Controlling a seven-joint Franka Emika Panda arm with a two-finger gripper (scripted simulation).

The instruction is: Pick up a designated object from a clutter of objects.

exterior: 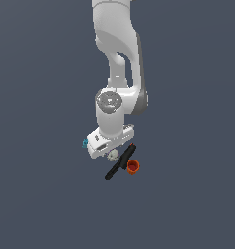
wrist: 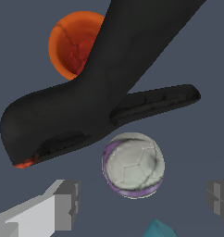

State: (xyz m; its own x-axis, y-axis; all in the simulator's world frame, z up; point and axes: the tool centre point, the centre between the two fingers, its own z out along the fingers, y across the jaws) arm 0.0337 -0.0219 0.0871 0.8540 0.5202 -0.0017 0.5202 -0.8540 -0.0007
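The whitish-grey mottled ball [wrist: 133, 165] lies on the dark floor, in line with the gap between my two grey fingers [wrist: 63, 203], and touches neither. My gripper [wrist: 141, 196] is open and empty, low over the clutter. In the exterior view the gripper [exterior: 109, 150] hangs just above the ball [exterior: 112, 155]. The long black tool with a red tip [wrist: 100, 88] lies close beside the ball. The small orange cup [wrist: 72, 44] stands beyond the tool. A corner of the teal studded block [wrist: 158, 229] shows at the wrist view's edge.
In the exterior view the black tool [exterior: 120, 163] lies slanted between the ball and the orange cup [exterior: 133, 167]. The teal block [exterior: 85, 143] peeks out at the exterior view's left of my hand. The dark floor [exterior: 41, 194] stretches around the clutter.
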